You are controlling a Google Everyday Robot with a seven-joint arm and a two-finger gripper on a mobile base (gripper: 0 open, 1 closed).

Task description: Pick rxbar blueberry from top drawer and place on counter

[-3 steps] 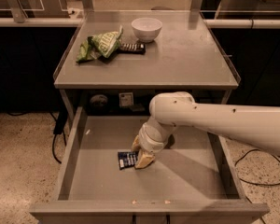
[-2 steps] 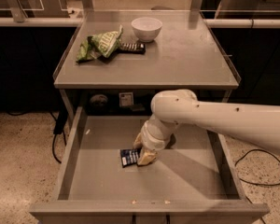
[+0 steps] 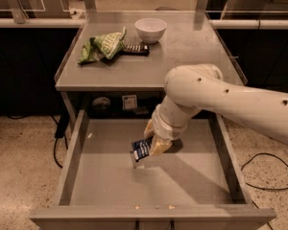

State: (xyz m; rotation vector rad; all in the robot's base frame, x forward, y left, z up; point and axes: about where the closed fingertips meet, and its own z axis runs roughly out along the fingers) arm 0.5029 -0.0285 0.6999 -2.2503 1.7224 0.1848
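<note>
1. Since the earlier pictures, the rxbar blueberry is sitting higher in the picture and more tilted. The gripper and the elbow of the arm have risen with it, moving slightly towards the back of the top drawer.
2. In the camera view, the gripper is hanging inside the open top drawer, near the middle of its floor and a little towards the back wall. It is pointing down and to the picture's left.
3. Its tan fingers are closing narrowly on the right end of the rxbar blueberry and pinching it between them.
4. The bar is sticking out to the picture's left of the fingers, tilted with its lower corner pointing at the drawer floor. A small shadow is lying just beneath it, so the bar appears to be raised off the bottom, though I cannot tell whether that corner is touching.
5. The white arm is reaching into the drawer from the picture's right, crossing over the drawer's right wall.
6. The counter is lying directly above the back of the drawer.
7. On the counter, above the drawer's left half, a green-and-white chip bag is lying crumpled, with a dark bar touching its right edge.
8. A white bowl is standing just behind that dark bar, above the drawer's middle.
9. A black cable is curling on the speckled floor to the right of the drawer.
</note>
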